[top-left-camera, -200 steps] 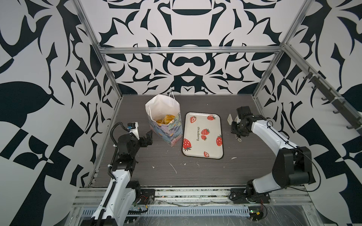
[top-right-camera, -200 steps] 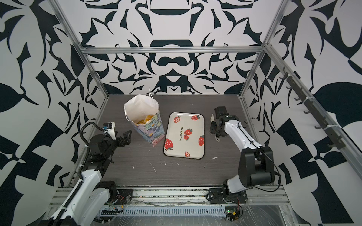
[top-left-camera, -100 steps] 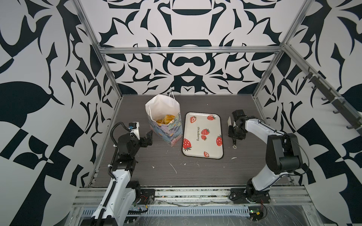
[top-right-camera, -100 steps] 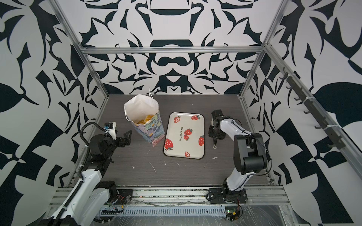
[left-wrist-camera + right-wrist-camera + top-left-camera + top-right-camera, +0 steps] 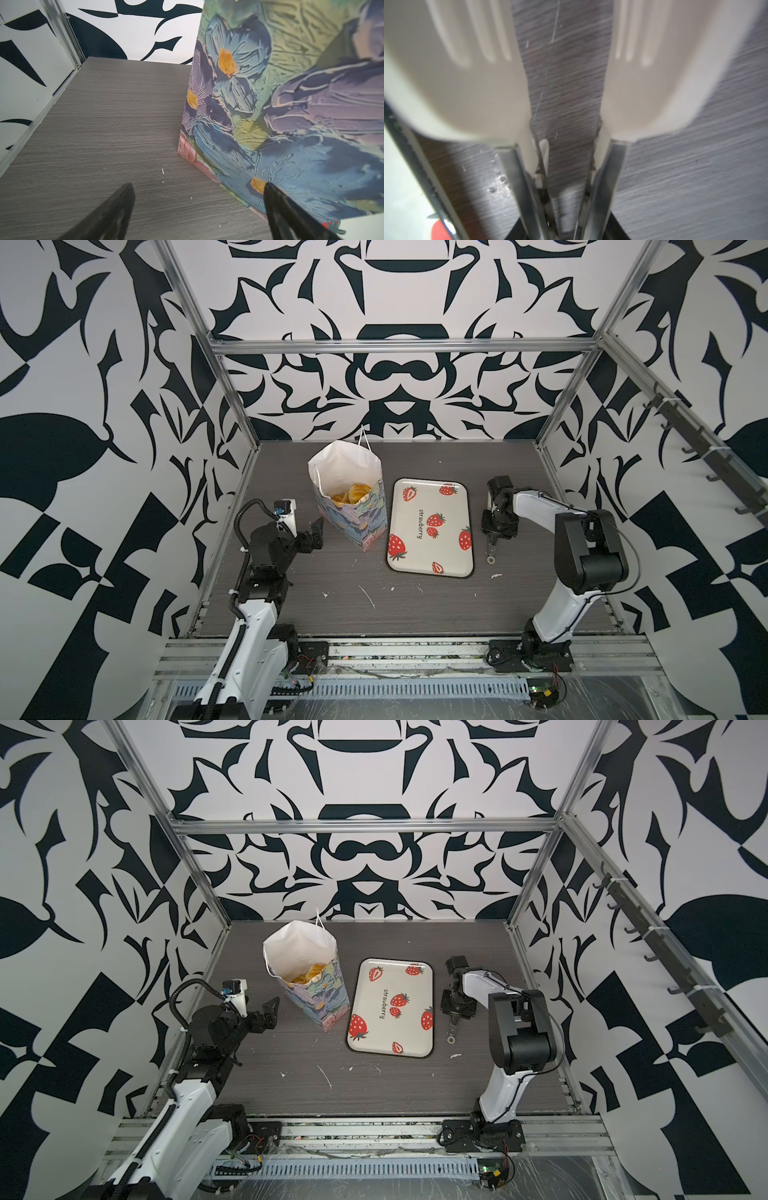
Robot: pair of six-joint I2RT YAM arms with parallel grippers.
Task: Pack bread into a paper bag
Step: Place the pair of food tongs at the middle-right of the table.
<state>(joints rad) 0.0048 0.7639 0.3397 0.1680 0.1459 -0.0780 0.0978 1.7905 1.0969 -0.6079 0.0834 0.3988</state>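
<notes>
The bread [image 5: 351, 494] lies inside the upright paper bag [image 5: 359, 526], just beside the strawberry tray [image 5: 451, 512]. My left gripper [image 5: 317, 532] gapes wide near the bag, empty. My right gripper [image 5: 494, 531] clamps the tongs [image 5: 654, 72], whose white paddles are parted and grip nothing.

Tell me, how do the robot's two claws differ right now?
The left gripper stands wide open and empty, while the right gripper is shut on white-headed tongs. The left gripper sits beside the floral paper bag, while the right gripper sits beside the strawberry tray. Both are black and low over the grey table.
</notes>
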